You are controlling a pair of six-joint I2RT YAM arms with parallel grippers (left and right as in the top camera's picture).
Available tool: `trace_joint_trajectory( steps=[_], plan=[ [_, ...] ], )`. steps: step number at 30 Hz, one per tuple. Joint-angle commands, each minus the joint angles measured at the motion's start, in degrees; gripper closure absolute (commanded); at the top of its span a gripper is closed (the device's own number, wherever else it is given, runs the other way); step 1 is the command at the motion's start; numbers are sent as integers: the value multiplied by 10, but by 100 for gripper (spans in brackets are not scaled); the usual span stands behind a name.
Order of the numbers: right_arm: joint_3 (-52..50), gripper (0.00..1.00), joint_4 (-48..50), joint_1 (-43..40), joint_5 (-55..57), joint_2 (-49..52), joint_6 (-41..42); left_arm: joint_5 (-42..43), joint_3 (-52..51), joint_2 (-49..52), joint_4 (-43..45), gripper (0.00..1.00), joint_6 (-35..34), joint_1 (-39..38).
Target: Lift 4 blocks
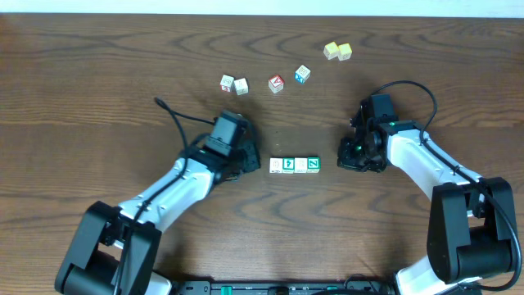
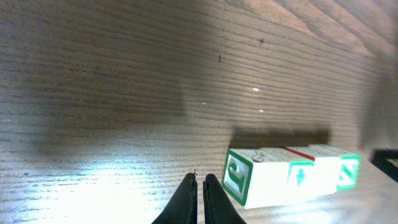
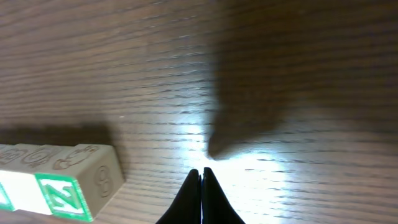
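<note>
While the wooden table [image 1: 98, 65] is taken up mostly by bare grain, two arms are seen reaching in from the near edge: the left arm [image 1: 164, 197] on one side and the right arm [image 1: 426, 160] on the other. The left gripper [image 2: 200, 180] is held low over the wood, its fingers pressed together with nothing between them. The right gripper [image 3: 201, 173] is likewise held low, fingers together and empty.

The blocks [image 1: 295, 165] are laid flat on the table in one straight row of four, side by side and touching, near the middle of the table and between the two grippers. Green and teal prints are shown on their white faces. The left fingertips are placed just beside the row's left end; contact cannot be told. The right fingertips are kept apart from the right end, with bare wood between.

Farther back, well apart from the row, other cubes are scattered: two white cubes with pink-red edges [image 1: 233, 84], a red-faced cube [image 1: 276, 83], a blue-sided cube [image 1: 302, 74], and two pale yellow cubes [image 1: 337, 52] touching each other.
</note>
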Motion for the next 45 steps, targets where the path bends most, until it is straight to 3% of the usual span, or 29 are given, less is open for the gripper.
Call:
trace_joint_trajectory(
  steps=[1, 6, 13, 20, 33, 45],
  plan=[
    [3, 99, 4, -4, -29, 5, -17, 146, 15, 2, -19, 93, 18, 60],
    [3, 99, 9, -4, -45, 5, -20, 244, 15, 18, -26, 93, 67, 111],
    [0, 99, 17, -2, -76, 5, -20, 235, 15, 44, -9, 93, 77, 97],
    [-20, 99, 40, 0, -78, 5, -11, 165, 15, 77, 24, 93, 15, 66],
    [-26, 99, 56, 13, -99, 5, -10, 152, 15, 125, 91, 93, -7, 29],
    [-38, 99, 77, 34, -97, 5, 8, 148, 15, 125, 93, 93, -19, 17]
  ],
)
